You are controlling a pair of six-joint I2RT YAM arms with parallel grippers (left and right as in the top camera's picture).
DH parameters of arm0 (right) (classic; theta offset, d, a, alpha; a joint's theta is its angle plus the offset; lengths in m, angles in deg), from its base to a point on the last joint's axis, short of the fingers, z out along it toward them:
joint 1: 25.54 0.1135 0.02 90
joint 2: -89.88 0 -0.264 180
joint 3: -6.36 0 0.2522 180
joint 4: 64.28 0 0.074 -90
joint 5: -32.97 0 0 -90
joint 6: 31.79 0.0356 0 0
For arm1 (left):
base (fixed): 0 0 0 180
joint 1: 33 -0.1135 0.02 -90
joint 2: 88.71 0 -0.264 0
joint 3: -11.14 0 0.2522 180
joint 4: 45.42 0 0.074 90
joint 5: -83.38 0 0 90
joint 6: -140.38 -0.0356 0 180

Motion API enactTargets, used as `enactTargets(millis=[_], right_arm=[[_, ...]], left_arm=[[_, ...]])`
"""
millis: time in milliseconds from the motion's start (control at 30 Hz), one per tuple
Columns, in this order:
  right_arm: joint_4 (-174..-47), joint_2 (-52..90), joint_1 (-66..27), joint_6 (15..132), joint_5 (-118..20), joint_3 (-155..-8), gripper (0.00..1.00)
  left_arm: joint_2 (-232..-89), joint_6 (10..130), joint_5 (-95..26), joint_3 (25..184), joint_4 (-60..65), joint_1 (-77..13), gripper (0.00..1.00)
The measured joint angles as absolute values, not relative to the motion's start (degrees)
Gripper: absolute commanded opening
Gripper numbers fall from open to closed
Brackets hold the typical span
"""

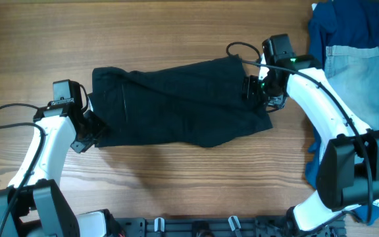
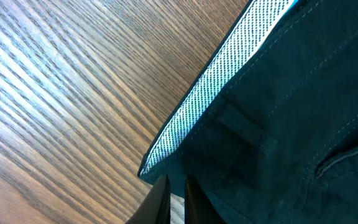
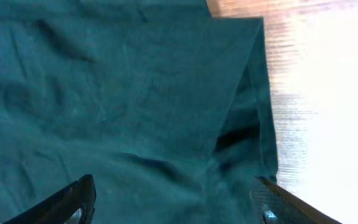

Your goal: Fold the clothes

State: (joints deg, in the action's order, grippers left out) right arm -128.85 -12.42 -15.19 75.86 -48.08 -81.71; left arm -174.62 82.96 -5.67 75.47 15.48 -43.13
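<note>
A: Item one, the task's thing?

B: One dark teal woven-cloth garment (image 1: 176, 102) is recorded, spread flat with creases on the brown wood-grain worktop (image 1: 176, 191), near the middle and lengthwise from left to right. A white dotted lining strip (image 2: 229, 74) is seen turned out along its left edge in the left wrist view.

A: Item two, the left gripper?

B: The left gripper (image 1: 89, 131) is set low at the garment's left edge, at the near corner. In its own view the left gripper (image 2: 176, 186) is shown with its fingers drawn close together at the end of the lining strip. The cloth seems to lie flat beneath them, though only the finger ends are caught at the bottom of the frame.

A: Item three, the right gripper?

B: The right gripper (image 1: 255, 89) is placed at the garment's right edge. In its wrist view the right gripper (image 3: 174, 183) is held spread wide over the cloth, with a folded corner of the garment lying between the fingers; nothing is clamped.

A: Other stock?

B: One heap of blue denim and blue cloth (image 1: 360, 46) is noted at the worktop's right side, beside the right arm and apart from the teal garment.
</note>
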Motion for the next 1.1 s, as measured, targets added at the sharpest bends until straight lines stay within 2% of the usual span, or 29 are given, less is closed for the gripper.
enactTargets(millis=[100, 133, 233, 267, 400, 433, 467, 500, 533, 567, 600, 633, 767, 833, 900, 933, 967, 1033, 1100], right_arm=[[-121.9, -12.4, -15.2, 75.6, -48.1, -75.7, 0.76], [-119.9, -12.4, -15.2, 75.3, -48.1, -74.1, 0.67], [-114.0, -12.4, -15.2, 74.2, -46.4, -71.0, 0.17], [-112.8, -12.4, -15.2, 73.6, -44.8, -70.6, 0.04], [-107.4, -12.4, -15.2, 70.4, -36.6, -70.5, 0.04], [-104.4, -12.4, -15.2, 70.2, -34.8, -70.4, 0.23], [-98.8, -12.4, -15.2, 70.2, -32.9, -70.4, 0.58], [-92.8, -12.4, -15.3, 71.0, -31.3, -71.0, 0.54], [-85.3, -12.4, -15.4, 72.7, -31.1, -71.4, 0.67], [-79.0, -12.4, -15.8, 74.7, -31.3, -72.2, 0.87], [-75.5, -12.4, -16.3, 77.0, -32.5, -72.8, 0.95], [-74.6, -12.4, -17.0, 79.6, -34.1, -73.1, 1.00], [-81.9, -12.4, -18.8, 83.7, -36.8, -73.2, 1.00], [-85.9, -12.4, -18.7, 84.2, -37.0, -73.2, 1.00], [-88.9, -12.4, -18.7, 84.1, -37.0, -73.2, 1.00], [-90.8, -12.4, -18.7, 84.0, -36.9, -73.2, 1.00], [-93.1, -12.3, -18.7, 83.1, -36.3, -73.2, 0.98], [-98.4, -12.1, -18.5, 80.8, -35.4, -73.4, 0.92], [-106.4, -12.0, -17.7, 78.9, -36.3, -73.3, 0.93]], left_arm=[[-174.6, 83.0, -5.7, 75.5, 15.4, -43.1, 0.10], [-174.6, 83.0, -5.7, 75.5, 15.3, -43.1, 0.10], [-174.6, 83.0, -5.7, 75.5, 15.2, -43.1, 0.11], [-174.6, 82.9, -5.7, 75.5, 15.2, -43.1, 0.10], [-174.6, 83.0, -5.7, 75.5, 15.2, -43.1, 0.10], [-174.6, 83.0, -5.7, 75.5, 15.2, -43.1, 0.10], [-174.6, 82.9, -5.7, 75.5, 15.1, -43.1, 0.10], [-174.6, 82.9, -5.7, 75.5, 15.0, -43.1, 0.10], [-174.6, 83.0, -5.7, 75.4, 14.9, -43.1, 0.10], [-174.6, 83.0, -5.7, 75.4, 14.9, -43.1, 0.10], [-174.6, 83.0, -5.7, 75.4, 14.9, -43.1, 0.11], [-174.6, 83.0, -5.7, 75.4, 14.9, -43.1, 0.11], [-174.6, 82.9, -5.7, 75.4, 14.6, -43.1, 0.16], [-174.6, 82.8, -5.7, 75.4, 14.2, -43.1, 0.24], [-174.6, 81.7, -5.7, 75.4, 12.4, -43.1, 0.41], [-174.6, 80.3, -5.7, 76.1, 12.2, -43.2, 0.70], [-174.6, 77.9, -5.7, 77.8, 11.9, -43.1, 0.79], [-174.6, 75.3, -5.7, 81.8, 7.9, -43.2, 0.81], [-174.1, 73.3, -5.7, 84.8, 1.4, -43.1, 0.77]])
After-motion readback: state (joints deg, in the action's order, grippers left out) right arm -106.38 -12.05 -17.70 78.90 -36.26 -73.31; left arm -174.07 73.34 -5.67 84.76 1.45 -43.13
